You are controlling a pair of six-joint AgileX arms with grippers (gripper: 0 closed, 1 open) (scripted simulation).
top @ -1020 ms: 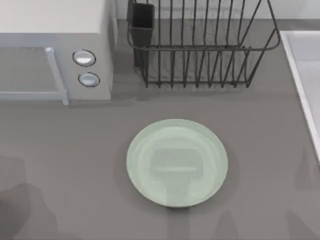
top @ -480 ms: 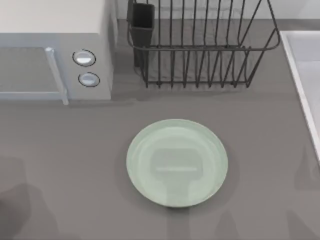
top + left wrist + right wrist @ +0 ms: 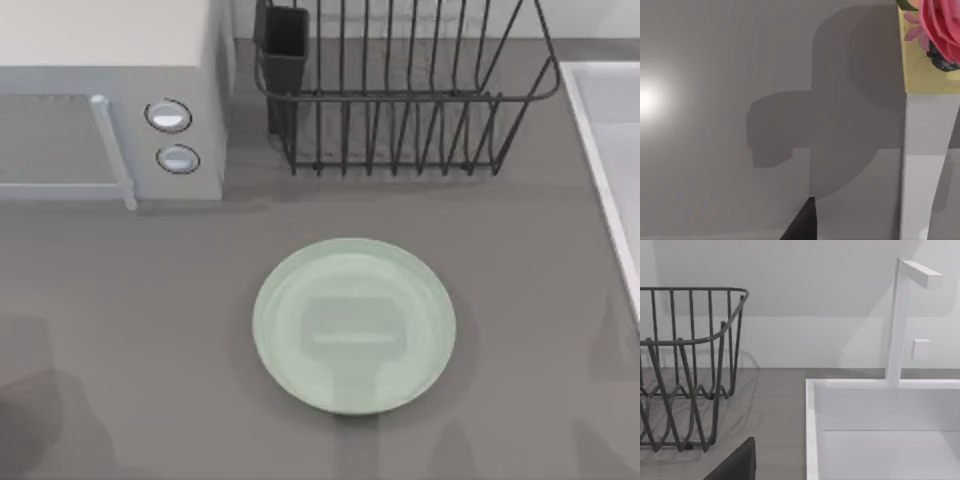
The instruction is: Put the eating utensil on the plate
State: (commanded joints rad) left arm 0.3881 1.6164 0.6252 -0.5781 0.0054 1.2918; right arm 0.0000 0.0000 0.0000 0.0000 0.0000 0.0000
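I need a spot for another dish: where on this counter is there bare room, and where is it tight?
Bare grey countertop lies left of the round pale mint-green plate, below the white microwave. Another patch lies right of the plate, up to the white sink. It is tighter at the back, between the microwave and the black wire dish rack.

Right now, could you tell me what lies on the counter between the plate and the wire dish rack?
Nothing: in the top view, the stretch between the plate and the dish rack is bare grey countertop.
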